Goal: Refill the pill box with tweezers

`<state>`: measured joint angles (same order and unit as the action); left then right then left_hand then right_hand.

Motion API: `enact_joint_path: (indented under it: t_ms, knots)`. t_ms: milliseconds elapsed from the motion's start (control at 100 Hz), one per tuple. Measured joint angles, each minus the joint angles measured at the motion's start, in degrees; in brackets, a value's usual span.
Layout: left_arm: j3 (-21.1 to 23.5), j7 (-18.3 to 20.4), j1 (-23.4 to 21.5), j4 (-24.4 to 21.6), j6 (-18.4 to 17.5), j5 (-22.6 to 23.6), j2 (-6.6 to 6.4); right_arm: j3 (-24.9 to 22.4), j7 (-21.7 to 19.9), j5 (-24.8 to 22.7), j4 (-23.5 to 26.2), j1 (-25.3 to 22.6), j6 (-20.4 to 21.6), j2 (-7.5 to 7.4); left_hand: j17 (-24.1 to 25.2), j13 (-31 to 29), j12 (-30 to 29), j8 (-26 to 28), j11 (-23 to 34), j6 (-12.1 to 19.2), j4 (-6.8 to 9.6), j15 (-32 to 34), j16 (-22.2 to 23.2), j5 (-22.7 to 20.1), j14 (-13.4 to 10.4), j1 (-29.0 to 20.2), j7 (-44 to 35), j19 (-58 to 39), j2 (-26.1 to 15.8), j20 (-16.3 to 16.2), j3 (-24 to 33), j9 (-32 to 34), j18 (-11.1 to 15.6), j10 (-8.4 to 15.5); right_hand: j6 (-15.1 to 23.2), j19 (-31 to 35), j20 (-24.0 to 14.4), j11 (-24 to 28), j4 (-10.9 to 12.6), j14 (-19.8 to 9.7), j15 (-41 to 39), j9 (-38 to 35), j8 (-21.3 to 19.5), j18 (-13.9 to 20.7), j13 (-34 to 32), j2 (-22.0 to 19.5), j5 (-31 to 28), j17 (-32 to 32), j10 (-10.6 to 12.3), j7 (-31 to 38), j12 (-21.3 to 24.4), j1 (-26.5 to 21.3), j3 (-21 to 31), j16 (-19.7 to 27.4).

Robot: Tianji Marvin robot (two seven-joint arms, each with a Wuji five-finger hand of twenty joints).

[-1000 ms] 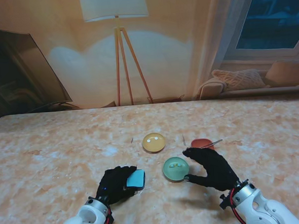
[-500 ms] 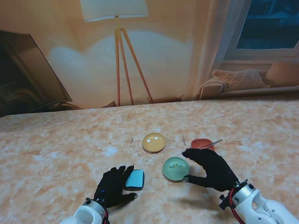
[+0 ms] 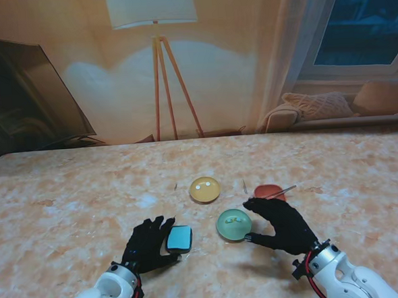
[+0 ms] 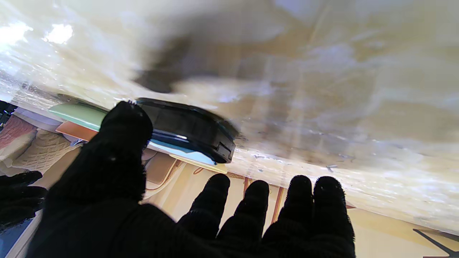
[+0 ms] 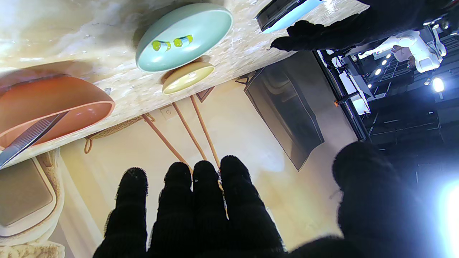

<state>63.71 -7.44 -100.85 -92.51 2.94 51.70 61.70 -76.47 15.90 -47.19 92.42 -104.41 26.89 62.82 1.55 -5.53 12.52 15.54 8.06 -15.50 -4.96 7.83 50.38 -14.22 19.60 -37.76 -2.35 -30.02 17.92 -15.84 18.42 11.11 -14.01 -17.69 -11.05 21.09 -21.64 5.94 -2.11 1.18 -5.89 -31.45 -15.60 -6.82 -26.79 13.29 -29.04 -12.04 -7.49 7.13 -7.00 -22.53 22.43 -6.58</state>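
Note:
The blue pill box lies flat on the table, lid closed, also seen in the left wrist view. My left hand rests just left of it, open, fingers spread, thumb beside the box's edge; contact is unclear. The metal tweezers lie across the red dish, shown close in the right wrist view. My right hand hovers open beside the green dish, nearer to me than the tweezers, holding nothing.
The green dish holds a few yellow-green capsules. A yellow dish with white pills sits farther from me. A small thin object lies between the yellow and red dishes.
My left hand let go of the pill box, spread its fingers and drew back slightly to the left; the box now lies on the table. The right hand has not moved.

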Motion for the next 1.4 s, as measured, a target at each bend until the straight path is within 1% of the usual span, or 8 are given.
enact_joint_path:
  t_ms: [400,680,800,940,1020,1130,1280,1400]
  knots:
    - [-0.95,-3.36,1.19,3.56,-0.23,-1.74,0.30,0.25,-0.22,0.08,0.07,-0.05,-0.15,-0.02,0.39,-0.01,2.50,5.08,1.62,1.03,0.00,-0.01,0.85,-3.63,-0.02,0.00,-2.67,-0.04,0.03,-0.48,1.54,1.50,1.43,0.18,0.00,0.62,0.00,0.18,0.00,0.92,0.00,-0.75,0.00,-1.05,-0.13,0.00,-0.75,-0.41,0.00,0.63,-0.06,0.00,0.00,-0.71]
    - [-2.42,-5.65,2.67,5.53,-0.51,-2.17,0.55,0.08,-0.41,-0.98,1.38,-0.33,-1.45,-0.05,0.47,-1.61,6.96,17.35,5.44,1.83,-0.52,-0.18,2.37,-4.81,-0.32,-1.37,-6.80,-1.05,0.08,-0.58,0.68,1.55,0.68,1.85,0.00,6.66,-2.82,3.14,0.00,3.17,-3.00,-4.41,-2.75,-2.52,-3.74,0.00,-4.23,-2.18,-0.91,4.27,-5.91,-0.14,-0.01,-4.36]
    - [-2.94,-6.30,3.14,6.16,-0.14,-2.29,0.65,0.14,-0.06,-1.24,1.78,-0.35,-2.15,-0.05,0.47,-1.98,9.21,22.13,8.12,1.83,-0.75,-0.21,2.43,-4.75,-1.22,-2.15,-9.61,-1.21,0.08,-0.73,-1.74,2.25,1.20,3.09,0.23,13.45,-7.33,6.60,0.00,4.80,-8.05,-7.93,-4.90,-2.76,-7.25,-1.38,-7.84,-4.63,-1.75,7.21,-11.25,-1.78,-0.85,-9.38]
    - [-3.08,-6.51,3.40,6.42,-0.13,-2.82,0.73,0.76,0.68,-0.60,2.90,-0.62,-4.60,-0.01,0.47,-2.52,10.00,23.66,9.65,1.82,-1.37,-0.34,2.46,-4.66,-1.70,-3.28,-12.19,-1.22,0.08,-0.76,-3.65,2.90,1.60,3.19,1.21,34.90,-18.56,23.12,0.12,8.96,-34.54,-12.67,-8.89,-1.22,-8.90,-5.64,-14.44,-7.93,-4.11,11.85,-26.44,-7.34,-4.40,-25.24]
    - [-3.06,-6.59,3.42,6.47,-0.14,-3.00,0.78,1.18,0.28,0.91,4.10,-0.93,-5.85,0.03,0.47,-2.71,10.13,23.70,9.65,1.81,-1.37,-0.34,2.46,-4.66,-1.79,-3.36,-12.75,-1.23,0.09,-0.76,-3.74,2.92,1.80,3.20,1.32,49.68,-23.85,36.64,2.93,9.49,-50.71,-15.84,-9.94,-1.62,-10.03,-7.25,-18.39,-8.02,-4.33,14.58,-36.33,-11.54,-4.92,-31.93]
    - [-2.95,-6.61,3.40,6.50,-0.18,-3.04,0.86,2.38,-1.53,2.17,5.92,-0.88,-8.24,0.01,0.45,-2.93,10.57,23.70,9.64,1.77,-1.39,-0.40,2.46,-4.65,-1.94,-3.44,-13.77,-1.25,0.10,-0.77,-3.78,3.27,2.05,3.83,1.34,64.78,-28.96,53.13,6.22,9.61,-67.24,-22.84,-10.72,-2.61,-15.69,-8.48,-23.84,-11.67,-4.04,18.68,-45.13,-16.33,-4.97,-37.80]
    - [-2.88,-6.63,3.40,6.57,-0.40,-3.13,0.89,5.67,-4.46,3.25,6.99,0.59,-12.29,-0.13,0.43,-2.99,10.70,23.70,9.91,1.71,-1.41,-0.41,2.46,-4.64,-2.05,-4.07,-14.70,-1.26,0.10,-0.77,-4.35,3.53,2.17,3.88,1.46,73.62,-35.93,67.39,10.47,8.83,-77.81,-31.48,-9.79,-4.41,-25.89,-8.46,-27.94,-20.44,-2.33,22.90,-50.79,-16.58,-2.07,-42.46]
    - [-2.81,-6.66,3.45,6.68,-0.72,-3.38,0.90,8.23,-8.79,5.97,7.55,2.43,-15.24,-0.36,0.36,-3.05,10.74,23.70,10.31,1.67,-1.41,-0.41,2.46,-4.63,-2.09,-4.16,-15.71,-1.26,0.10,-0.77,-4.38,3.64,2.26,3.90,2.00,76.87,-38.09,73.35,12.00,7.68,-81.86,-35.97,-6.23,-4.58,-31.70,-8.35,-28.35,-25.89,-0.70,22.94,-51.06,-16.44,1.13,-43.50]
